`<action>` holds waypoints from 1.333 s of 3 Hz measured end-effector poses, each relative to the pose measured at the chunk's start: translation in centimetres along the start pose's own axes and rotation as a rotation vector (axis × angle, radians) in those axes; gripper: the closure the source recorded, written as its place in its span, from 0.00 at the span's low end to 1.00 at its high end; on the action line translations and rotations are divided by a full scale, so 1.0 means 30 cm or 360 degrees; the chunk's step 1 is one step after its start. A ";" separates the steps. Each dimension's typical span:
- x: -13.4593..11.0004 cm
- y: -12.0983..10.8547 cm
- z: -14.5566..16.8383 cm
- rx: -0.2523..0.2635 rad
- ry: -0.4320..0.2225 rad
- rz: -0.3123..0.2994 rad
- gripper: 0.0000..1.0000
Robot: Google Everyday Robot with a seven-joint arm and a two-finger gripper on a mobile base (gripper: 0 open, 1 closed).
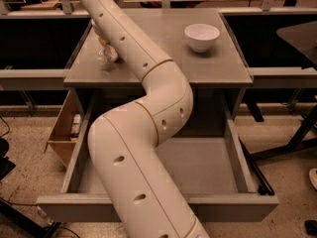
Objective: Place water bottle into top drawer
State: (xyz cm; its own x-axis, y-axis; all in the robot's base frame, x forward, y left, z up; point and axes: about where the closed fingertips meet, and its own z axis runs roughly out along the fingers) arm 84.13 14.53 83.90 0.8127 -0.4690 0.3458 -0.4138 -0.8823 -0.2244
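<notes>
- Grey metal top drawer pulled wide open beneath the table.
- Clear water bottle on the tabletop's left side, just beside the cream arm, outside the drawer.
- Gripper seemingly just above the bottle, mostly hidden behind the arm; apart or together, cannot tell.
- White bowl upright at right rear, well apart from the bottle.

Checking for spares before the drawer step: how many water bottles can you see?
1. The water bottle is on the table's left side, partly behind the arm; others could be hidden there. The gripper is out of view beyond the arm.
</notes>
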 end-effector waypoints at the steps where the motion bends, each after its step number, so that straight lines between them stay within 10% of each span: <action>1: 0.018 -0.017 -0.111 0.0054 0.0038 0.0016 1.00; 2: 0.009 -0.002 -0.294 0.0145 0.0040 0.0052 1.00; 4: -0.028 0.218 -0.769 0.0602 -0.0075 0.0527 1.00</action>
State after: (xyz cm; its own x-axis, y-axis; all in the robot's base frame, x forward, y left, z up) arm 71.28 8.25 103.15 0.6842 -0.7114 0.1603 -0.4820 -0.6062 -0.6326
